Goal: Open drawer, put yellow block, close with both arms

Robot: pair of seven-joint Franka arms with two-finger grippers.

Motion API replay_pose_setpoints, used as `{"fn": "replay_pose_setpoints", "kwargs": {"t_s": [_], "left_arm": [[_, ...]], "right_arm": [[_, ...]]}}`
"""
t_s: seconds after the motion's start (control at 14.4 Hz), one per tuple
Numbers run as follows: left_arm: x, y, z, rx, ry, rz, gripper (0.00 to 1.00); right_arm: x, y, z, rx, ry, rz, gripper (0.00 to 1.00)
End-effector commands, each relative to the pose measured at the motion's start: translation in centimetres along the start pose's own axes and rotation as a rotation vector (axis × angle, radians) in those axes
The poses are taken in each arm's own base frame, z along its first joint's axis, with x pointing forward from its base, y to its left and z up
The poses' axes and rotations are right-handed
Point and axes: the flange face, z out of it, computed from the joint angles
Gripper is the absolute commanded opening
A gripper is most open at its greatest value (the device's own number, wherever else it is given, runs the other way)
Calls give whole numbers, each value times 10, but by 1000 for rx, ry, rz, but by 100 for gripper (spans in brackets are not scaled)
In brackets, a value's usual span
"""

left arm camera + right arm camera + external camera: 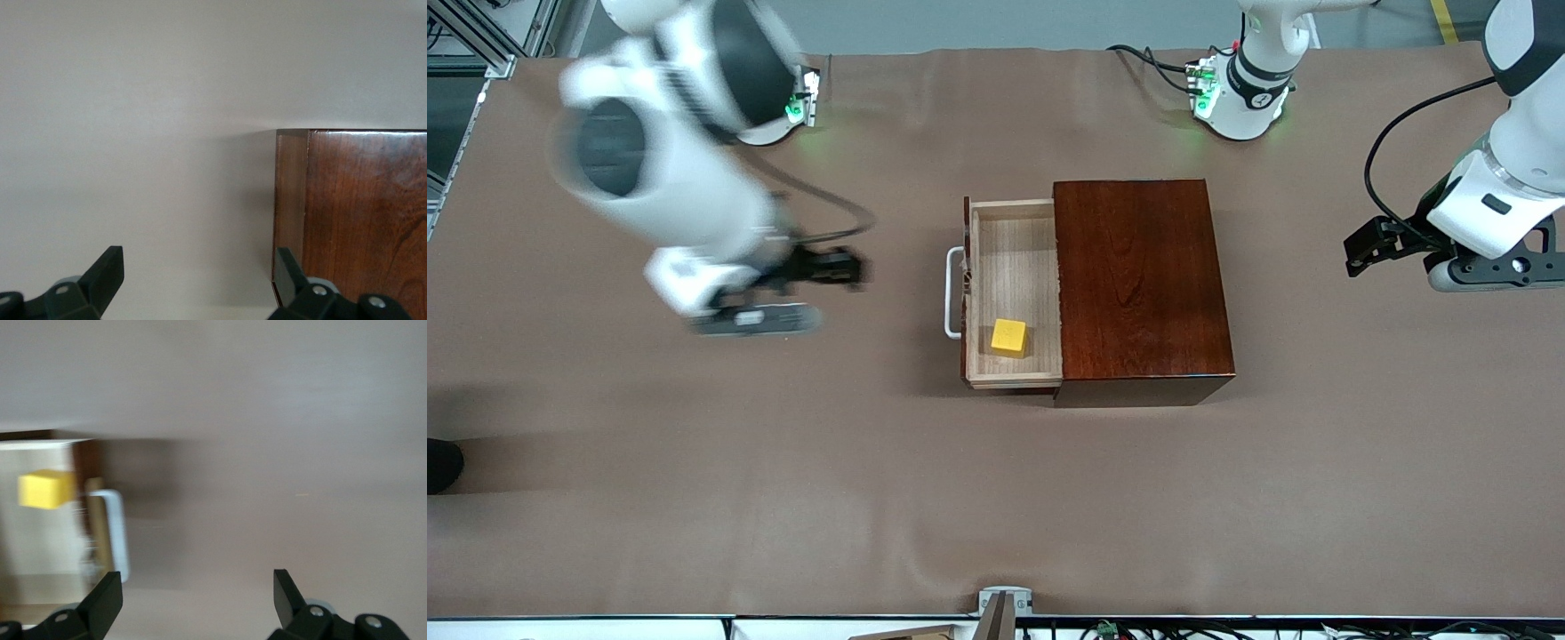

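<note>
Nearest the front camera sits the block [1009,337], a small yellow cube lying in the drawer [1014,293], in the corner of the tray closest to that camera and near the front panel. It touches nothing but the tray floor, and the right wrist view shows it [45,489] lying inside the tray just past the handle [115,530]. That light-wood drawer stands pulled out from the box [1143,289], a glossy reddish-brown case, toward the right arm's end of the table; its white bar handle [953,292] points that way too. Both grippers are at about the same depth as the drawer, one on each flank. Over bare table toward the right arm's end, well apart from the handle, hangs the right gripper [854,268], blurred, its fingers [107,600] spread wide with nothing between them. Over the table at the left arm's end, clear of the box, is the left gripper [1360,253]; its fingers [110,270] also stand wide apart and empty, and its wrist view catches one corner of the box [353,213]. Farthest from the camera are the two green-lit arm bases [1232,93].
</note>
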Motion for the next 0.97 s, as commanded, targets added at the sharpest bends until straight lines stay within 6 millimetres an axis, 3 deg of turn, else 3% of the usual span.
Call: {"fn": "replay_pose_setpoints", "kwargs": {"t_s": [0.0,0.07,0.28,0.42,0.69,0.9], "left_arm": [[0,1,-1,-22,6,-3,100],[0,1,-1,-22,6,-3,100],[0,2,-2,-22,9,-1,100],[3,7,3,-24,6,0,100],[5,13,3,-26,6,9,100],[5,13,3,-27,8,9,100]], "right_arm": [[-7,80,-20,-39,-14,15,100],[-7,119,-22,-30,-19,32,100],[-14,201,-24,-10,8,22,100],[-17,241,-23,-3,38,23,100],[-18,254,-22,-62,45,33,100],[-17,252,-26,-78,55,32,100]]}}
